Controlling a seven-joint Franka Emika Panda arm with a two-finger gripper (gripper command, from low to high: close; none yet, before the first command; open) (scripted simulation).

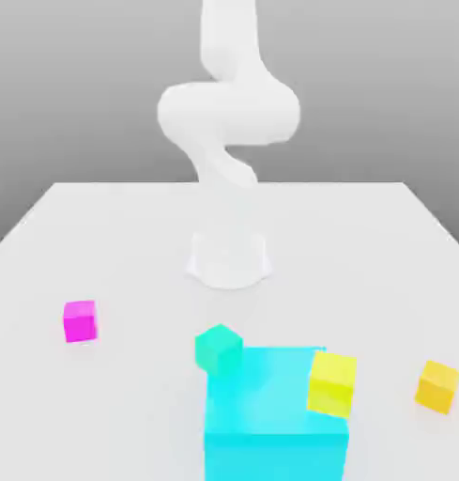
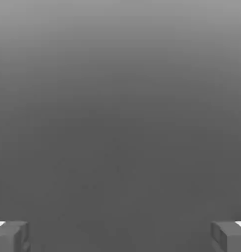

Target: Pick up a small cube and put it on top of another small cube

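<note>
The small cube (image 1: pixel 80 320), bright matte magenta-pink, sits alone on the white table (image 1: pixel 130 235) at the exterior view's left, well apart from the teal cube (image 1: pixel 218 349) and big cyan block (image 1: pixel 270 423). The gripper (image 2: pixel 120 236) gapes wide, holding nothing.

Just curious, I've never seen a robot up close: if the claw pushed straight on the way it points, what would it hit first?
Nothing that shows: the open claw has only blank grey between its fingers, so the way looks free, though depth is unclear.
</note>
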